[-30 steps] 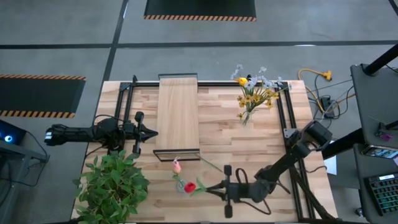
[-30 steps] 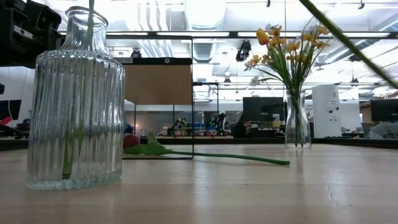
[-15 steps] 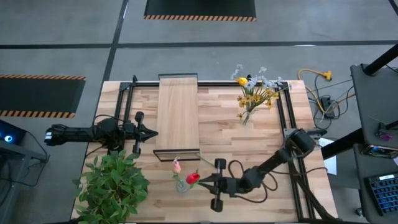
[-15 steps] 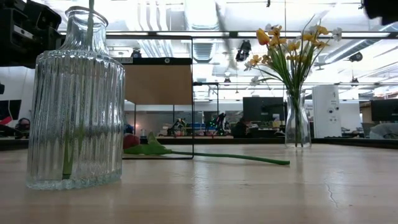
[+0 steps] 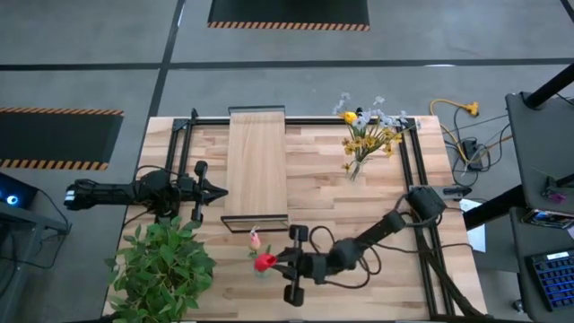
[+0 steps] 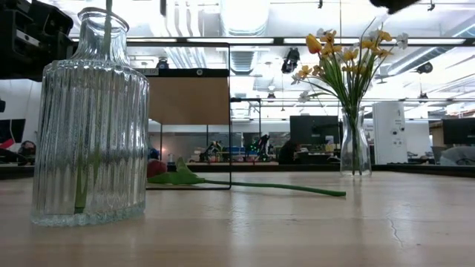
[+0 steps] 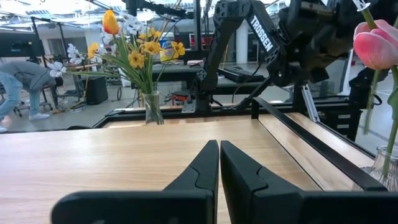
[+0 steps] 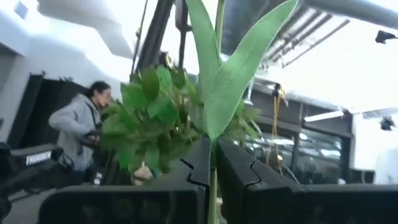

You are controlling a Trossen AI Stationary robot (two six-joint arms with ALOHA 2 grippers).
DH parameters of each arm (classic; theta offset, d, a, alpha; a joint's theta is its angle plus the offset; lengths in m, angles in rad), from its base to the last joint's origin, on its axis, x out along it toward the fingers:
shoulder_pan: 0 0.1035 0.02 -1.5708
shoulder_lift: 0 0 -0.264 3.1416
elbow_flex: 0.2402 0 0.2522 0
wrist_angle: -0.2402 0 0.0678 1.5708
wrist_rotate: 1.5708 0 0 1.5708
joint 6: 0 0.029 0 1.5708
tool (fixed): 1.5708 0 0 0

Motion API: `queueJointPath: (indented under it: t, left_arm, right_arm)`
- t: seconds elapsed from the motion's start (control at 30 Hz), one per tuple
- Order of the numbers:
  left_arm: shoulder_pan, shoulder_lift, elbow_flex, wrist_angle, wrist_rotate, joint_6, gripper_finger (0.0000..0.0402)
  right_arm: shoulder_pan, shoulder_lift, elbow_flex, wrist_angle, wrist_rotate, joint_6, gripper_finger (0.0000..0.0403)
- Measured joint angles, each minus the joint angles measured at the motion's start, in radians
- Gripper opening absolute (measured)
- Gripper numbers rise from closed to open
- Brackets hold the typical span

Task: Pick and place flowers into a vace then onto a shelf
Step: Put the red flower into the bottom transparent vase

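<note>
- High view: the right end effector [image 5: 280,263] is clamped on the stem of a red tulip [image 5: 264,262], whose bloom sits right over the ribbed glass vase [image 5: 260,266] near the front edge of the bench [image 5: 314,193]. A pink tulip [image 5: 255,239] already stands in that vase. I judge the step in hand to be lowering this flower into the vase; the next move calls for threading the stem's foot through the narrow neck, then parting the fingers.
- High view, continued: the left end effector [image 5: 215,190] waits just beside the shelf [image 5: 257,163], its fingers together and empty. A second vase of yellow and pale flowers [image 5: 368,136] stands at the far right corner, and a leafy plant [image 5: 166,262] fills the near left corner.
- Low view: the ribbed vase [image 6: 92,119] stands close on the left with one green stem inside it. Another red tulip [image 6: 245,181] lies flat on the bench behind it, not yet picked. The shelf [image 6: 188,101] shows beyond, and the bouquet vase [image 6: 355,152] farther right. No writing can be read here.
- Left wrist view: the left end effector [image 7: 219,155] points across the bench with its fingers touching. The pink tulip [image 7: 377,45] shows at the edge, and the right arm beyond carries the word "TROSSEN" in white.
- Right wrist view: the right end effector [image 8: 212,163] pinches the green stem, its leaves [image 8: 231,68] rising above. A person in grey stands in the room behind, and "TROSSEN" is printed on a dark arm link at the frame's edge.
</note>
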Motion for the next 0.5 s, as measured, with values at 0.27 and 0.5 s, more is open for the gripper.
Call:
queueJointPath:
  t: [0.27, 0.5]
  left_arm:
    - [0.000, 0.000, 0.000, 0.000, 0.000, 0.000, 0.0000]
    - [0.000, 0.000, 0.000, 0.000, 0.000, 0.000, 0.0000]
  right_arm:
    - [-0.031, 0.003, 0.057, -0.030, -0.108, 0.034, 0.0009]
    - [-0.074, 0.004, 0.045, -0.032, -0.205, 0.152, 0.0009]
